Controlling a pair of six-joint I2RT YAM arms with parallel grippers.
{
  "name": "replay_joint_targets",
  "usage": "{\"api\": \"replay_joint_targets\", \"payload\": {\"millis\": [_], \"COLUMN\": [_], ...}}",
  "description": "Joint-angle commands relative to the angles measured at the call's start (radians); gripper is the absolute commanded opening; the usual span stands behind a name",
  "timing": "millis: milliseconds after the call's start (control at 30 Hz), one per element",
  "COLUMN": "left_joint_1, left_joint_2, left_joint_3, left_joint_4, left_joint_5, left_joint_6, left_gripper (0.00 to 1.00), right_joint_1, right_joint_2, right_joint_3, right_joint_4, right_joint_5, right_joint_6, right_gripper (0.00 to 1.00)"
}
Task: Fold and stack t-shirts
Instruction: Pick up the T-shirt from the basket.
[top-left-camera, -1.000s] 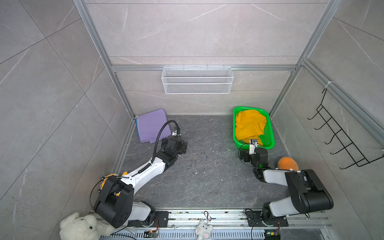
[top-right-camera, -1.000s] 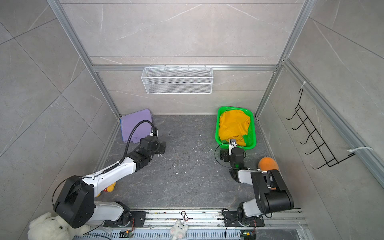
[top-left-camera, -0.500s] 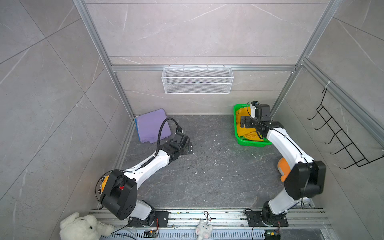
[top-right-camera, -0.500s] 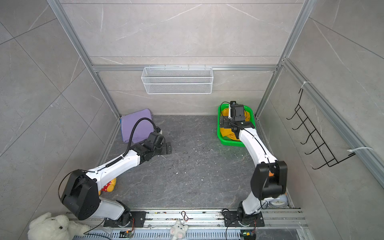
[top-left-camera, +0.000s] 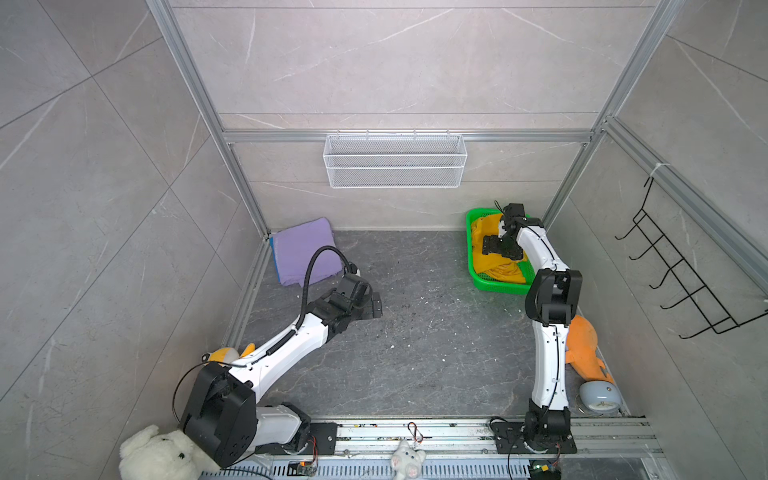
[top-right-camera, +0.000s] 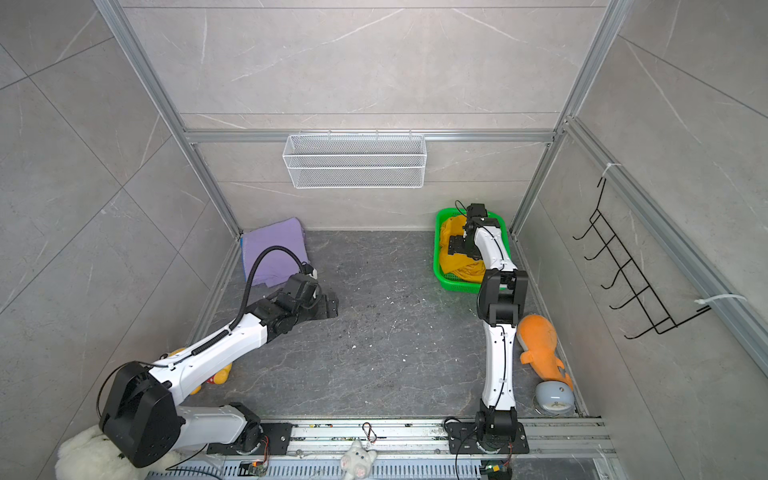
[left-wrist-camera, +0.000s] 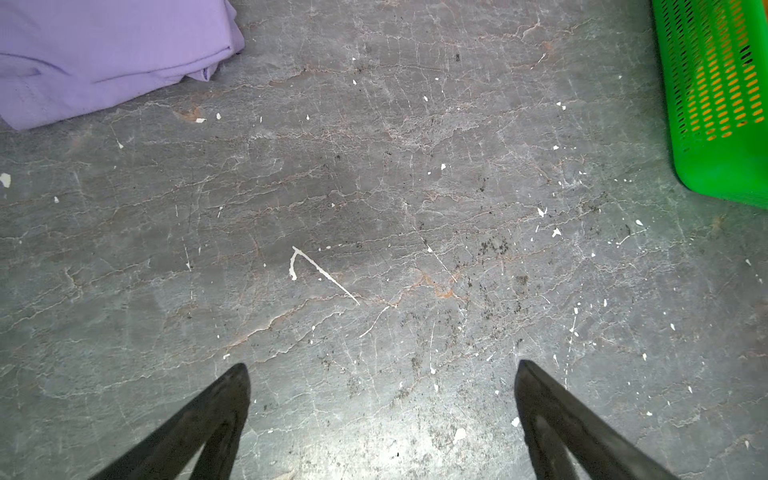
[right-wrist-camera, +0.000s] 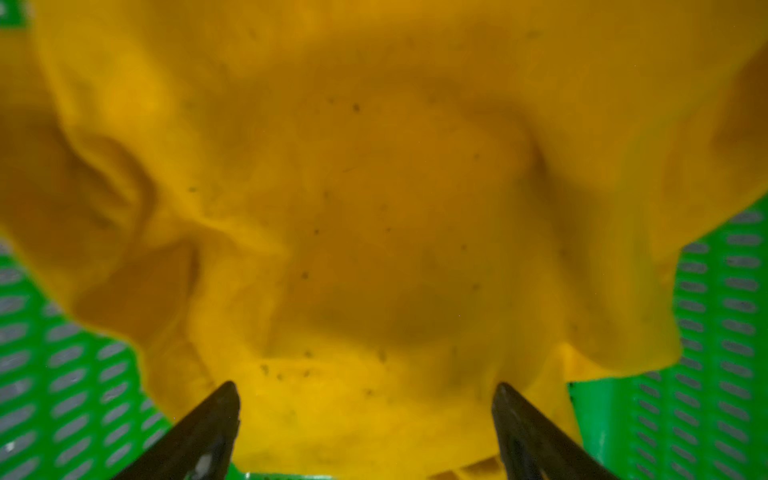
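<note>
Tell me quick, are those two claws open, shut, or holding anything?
Left gripper: open, empty.
Right gripper: open, over the crumpled mustard-yellow cotton t-shirt in the green plastic mesh basket; nothing gripped yet.

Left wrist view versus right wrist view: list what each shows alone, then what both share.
Only the left wrist view: the folded purple t-shirt, the grey tabletop, and the left pincer, open above that tabletop. Only the right wrist view: the right pincer, jaws apart, close over crumpled cloth. Both: the green basket and the yellow t-shirt inside it, which the left wrist view shows only through the mesh wall.
</note>
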Motion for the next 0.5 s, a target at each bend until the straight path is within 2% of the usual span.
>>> {"api": "replay_joint_targets", "payload": {"millis": [0, 67, 100, 133, 167, 233, 300, 367, 467], "left_joint_1": [0.002, 0.003, 0.003, 0.003, 0.003, 0.003, 0.003, 0.003, 0.003], "left_joint_2": [-0.054, -0.068, -0.073, -0.077, -0.079, -0.082, -0.081, -0.080, -0.075], "left_joint_3": [-0.028, -0.043, -0.046, -0.047, -0.045, -0.036, -0.024, -0.010, 0.021], "left_joint_4": [0.032, 0.037, 0.037, 0.036, 0.037, 0.033, 0.030, 0.033, 0.030], "left_joint_5": [-0.007, -0.012, -0.013, -0.013, -0.010, -0.009, -0.009, -0.011, -0.012], "left_joint_6": [-0.033, -0.039, -0.041, -0.039, -0.034, -0.021, -0.007, 0.009, 0.026], "left_gripper": [1.00, 1.00, 1.00, 1.00, 1.00, 1.00, 1.00, 1.00, 1.00], "right_joint_1": [0.016, 0.016, 0.015, 0.016, 0.016, 0.016, 0.015, 0.020, 0.055], "right_joint_2": [0.146, 0.217, 0.245, 0.260, 0.262, 0.232, 0.159, 0.062, -0.185], "right_joint_3": [0.214, 0.363, 0.431, 0.493, 0.545, 0.621, 0.501, 0.306, -0.157], "right_joint_4": [-0.233, -0.307, -0.337, -0.362, -0.380, -0.414, -0.369, -0.332, -0.037], "right_joint_5": [0.027, 0.039, 0.048, 0.061, 0.083, 0.099, 0.013, -0.044, -0.045], "right_joint_6": [0.006, 0.013, 0.014, 0.014, 0.015, 0.017, 0.011, 0.012, 0.022], "right_gripper": [0.78, 0.57, 0.42, 0.24, 0.00, 0.00, 0.00, 0.00, 0.00]}}
